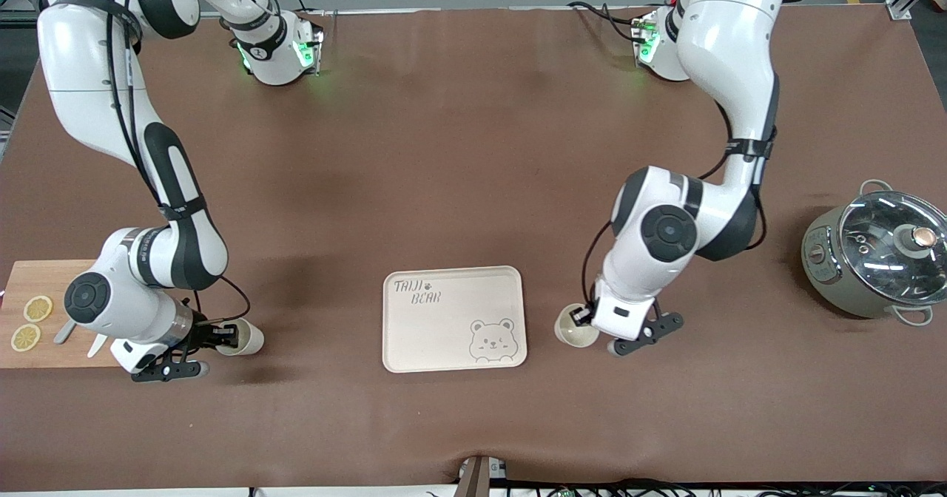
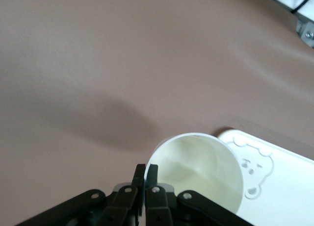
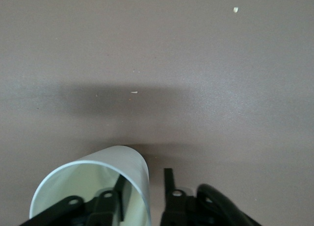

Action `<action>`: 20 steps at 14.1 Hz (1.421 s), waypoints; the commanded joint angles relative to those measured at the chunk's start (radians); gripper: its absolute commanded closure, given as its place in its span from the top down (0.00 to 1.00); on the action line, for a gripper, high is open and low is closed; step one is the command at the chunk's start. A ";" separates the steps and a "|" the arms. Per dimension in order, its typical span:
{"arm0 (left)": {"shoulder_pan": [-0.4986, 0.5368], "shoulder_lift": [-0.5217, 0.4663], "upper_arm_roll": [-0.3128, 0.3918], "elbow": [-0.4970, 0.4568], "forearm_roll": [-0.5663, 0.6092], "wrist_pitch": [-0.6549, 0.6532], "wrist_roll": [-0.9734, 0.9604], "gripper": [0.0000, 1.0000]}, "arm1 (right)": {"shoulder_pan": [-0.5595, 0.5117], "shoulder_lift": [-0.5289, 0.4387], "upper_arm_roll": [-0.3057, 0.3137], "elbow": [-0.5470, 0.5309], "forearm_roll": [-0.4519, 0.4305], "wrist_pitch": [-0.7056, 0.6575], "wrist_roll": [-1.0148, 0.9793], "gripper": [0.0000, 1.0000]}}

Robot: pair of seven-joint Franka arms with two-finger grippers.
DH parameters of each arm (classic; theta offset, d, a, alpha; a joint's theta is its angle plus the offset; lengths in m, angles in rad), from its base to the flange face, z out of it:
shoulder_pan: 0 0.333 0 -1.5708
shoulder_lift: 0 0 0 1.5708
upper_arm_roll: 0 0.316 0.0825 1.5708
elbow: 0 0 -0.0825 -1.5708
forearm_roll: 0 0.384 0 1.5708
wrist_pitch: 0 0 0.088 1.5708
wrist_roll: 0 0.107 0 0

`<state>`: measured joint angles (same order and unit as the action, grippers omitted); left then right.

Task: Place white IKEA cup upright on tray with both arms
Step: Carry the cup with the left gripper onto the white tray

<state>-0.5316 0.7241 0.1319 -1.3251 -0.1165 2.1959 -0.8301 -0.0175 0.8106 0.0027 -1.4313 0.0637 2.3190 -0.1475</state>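
The cream tray (image 1: pixel 451 334) with the bear drawing lies in the middle of the table, toward the front camera. One white cup (image 1: pixel 571 328) is upright beside the tray, toward the left arm's end. My left gripper (image 1: pixel 586 318) is shut on its rim. In the left wrist view the fingers (image 2: pixel 152 174) pinch the cup (image 2: pixel 203 169) wall, next to the tray (image 2: pixel 279 187). A second white cup (image 1: pixel 245 339) lies on its side near the cutting board. My right gripper (image 1: pixel 222 336) is open. One finger is inside that cup (image 3: pixel 88 179) and one is outside, clear of the wall.
A bamboo cutting board (image 1: pixel 44 290) with two lemon slices (image 1: pixel 31 323) lies at the right arm's end, close under the right arm's wrist. A grey-green pot with a glass lid (image 1: pixel 880 254) stands at the left arm's end.
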 commanded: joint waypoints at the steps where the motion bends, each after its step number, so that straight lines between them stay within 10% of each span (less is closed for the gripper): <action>1: -0.069 0.066 0.047 0.078 0.024 -0.018 -0.099 0.00 | 0.002 0.010 0.003 0.020 0.019 0.000 -0.018 0.00; 17: -0.240 0.233 0.083 0.193 0.024 0.047 -0.322 0.00 | 0.066 -0.007 0.040 0.158 0.068 -0.205 0.144 0.00; 20: -0.240 0.230 0.083 0.188 0.026 0.047 -0.316 0.48 | 0.112 -0.011 0.042 0.209 0.070 -0.274 0.253 0.00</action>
<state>-0.7610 0.9412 0.1962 -1.1609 -0.1157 2.2403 -1.1237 0.0706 0.8059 0.0444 -1.2519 0.1188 2.0839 0.0350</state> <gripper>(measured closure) 0.815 0.965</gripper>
